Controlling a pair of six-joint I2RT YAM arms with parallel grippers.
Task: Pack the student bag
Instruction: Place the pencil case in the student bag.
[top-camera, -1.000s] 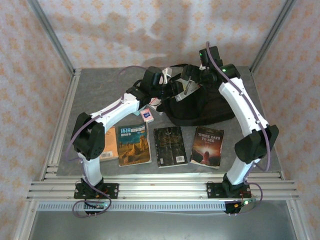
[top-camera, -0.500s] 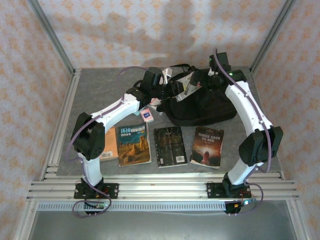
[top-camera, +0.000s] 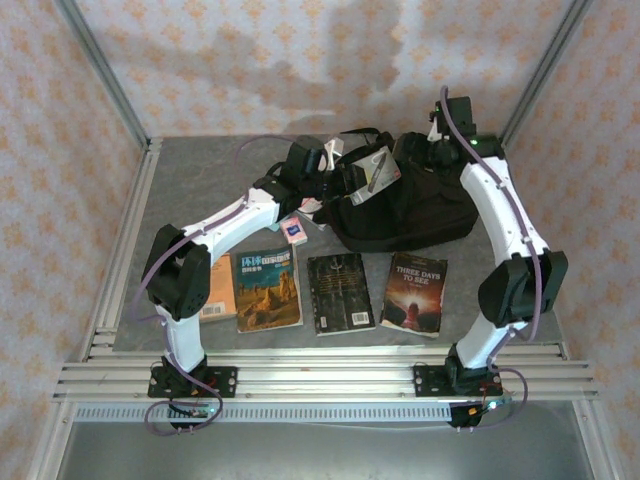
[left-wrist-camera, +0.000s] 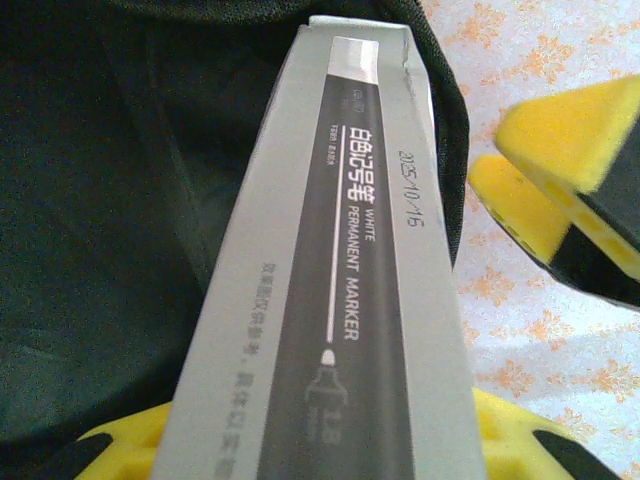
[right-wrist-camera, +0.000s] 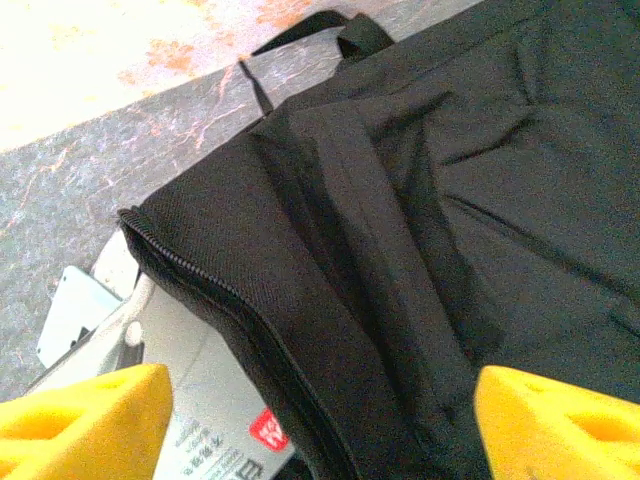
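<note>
The large black soft fabric backpack (top-camera: 410, 215) lies toward 12 o'clock on the grey surface (top-camera: 195, 185). Its open zip edge is at its 10 o'clock corner. There the left hand (top-camera: 348, 178) pinches a long grey cardboard marker box (top-camera: 378, 170), which is tilted with its far end at that zip edge. The right hand (right-wrist-camera: 325, 415) hangs over the bag's 1 o'clock end, yellow pads (right-wrist-camera: 90, 410) spread wide above the fabric. A row of paperback books (top-camera: 343, 292) lies at the bag's 6 o'clock.
</note>
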